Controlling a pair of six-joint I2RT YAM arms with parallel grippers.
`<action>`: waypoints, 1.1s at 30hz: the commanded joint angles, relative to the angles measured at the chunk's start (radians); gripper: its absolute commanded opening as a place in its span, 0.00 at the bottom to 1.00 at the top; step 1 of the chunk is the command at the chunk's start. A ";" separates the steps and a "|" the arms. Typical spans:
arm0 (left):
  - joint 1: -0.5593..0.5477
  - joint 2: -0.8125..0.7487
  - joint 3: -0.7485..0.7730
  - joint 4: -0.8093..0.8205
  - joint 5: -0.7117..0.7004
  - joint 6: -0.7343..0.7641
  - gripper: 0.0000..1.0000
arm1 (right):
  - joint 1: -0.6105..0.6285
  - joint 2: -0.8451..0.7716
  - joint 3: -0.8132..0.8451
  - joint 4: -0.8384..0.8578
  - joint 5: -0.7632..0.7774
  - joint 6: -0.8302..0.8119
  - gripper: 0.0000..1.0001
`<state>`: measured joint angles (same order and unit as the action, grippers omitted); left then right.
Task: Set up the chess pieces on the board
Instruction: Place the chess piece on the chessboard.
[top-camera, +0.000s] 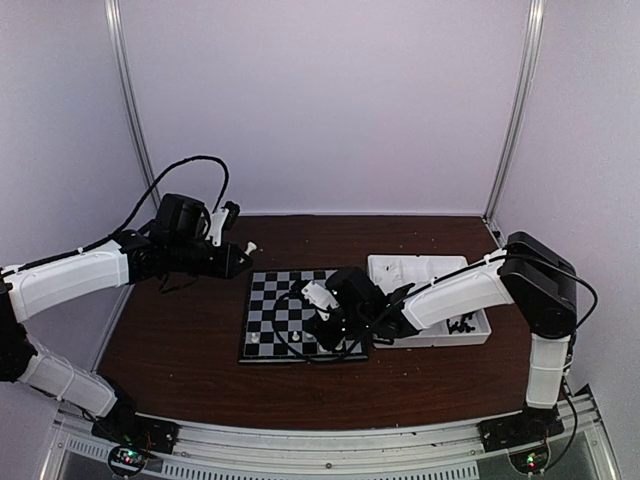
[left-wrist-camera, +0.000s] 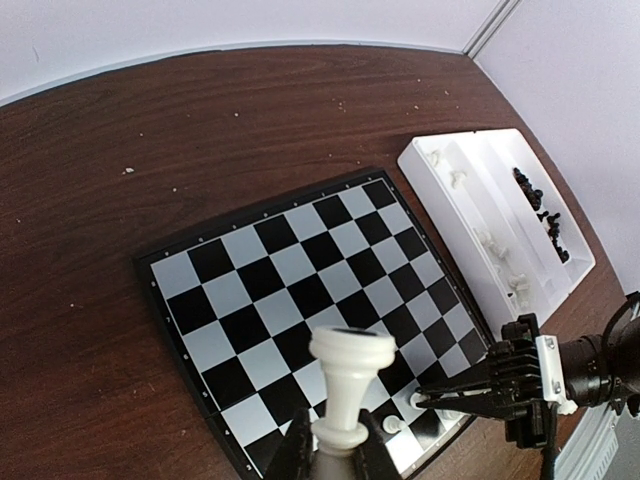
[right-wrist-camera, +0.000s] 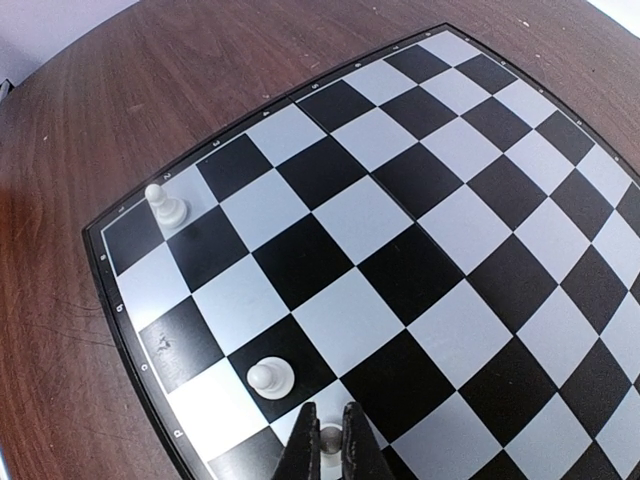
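I hold my left arm (top-camera: 70, 280) raised, left fingers (left-wrist-camera: 296, 452) pinching a white piece (left-wrist-camera: 350, 380); right arm (top-camera: 450, 295) stretched low, right fingers (right-wrist-camera: 305, 450) closed around a white pawn's head.

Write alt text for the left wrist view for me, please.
The left claw grips a white chess piece in the foreground; on the board behind, the right claw sits low at one corner, a white tray alongside.

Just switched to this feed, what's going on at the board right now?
The left gripper holds a white piece raised near the board's far left corner. The right gripper hangs shut, low over the board's near edge; it pinches a white pawn's head. Two white pawns stand on the board, and more pieces lie in the tray.
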<state>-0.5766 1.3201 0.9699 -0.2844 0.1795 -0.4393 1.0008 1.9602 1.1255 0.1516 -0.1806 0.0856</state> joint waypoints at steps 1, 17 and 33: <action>0.007 0.000 -0.008 0.040 0.011 0.001 0.00 | -0.004 0.002 -0.003 -0.007 -0.006 0.011 0.05; 0.007 -0.002 -0.010 0.040 0.013 0.002 0.00 | -0.004 -0.024 0.005 -0.019 0.013 0.003 0.17; 0.007 0.008 -0.005 0.054 0.035 0.004 0.00 | -0.007 -0.141 0.037 -0.093 0.041 -0.008 0.25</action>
<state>-0.5766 1.3205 0.9699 -0.2821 0.1886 -0.4393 1.0008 1.8816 1.1419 0.0849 -0.1730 0.0818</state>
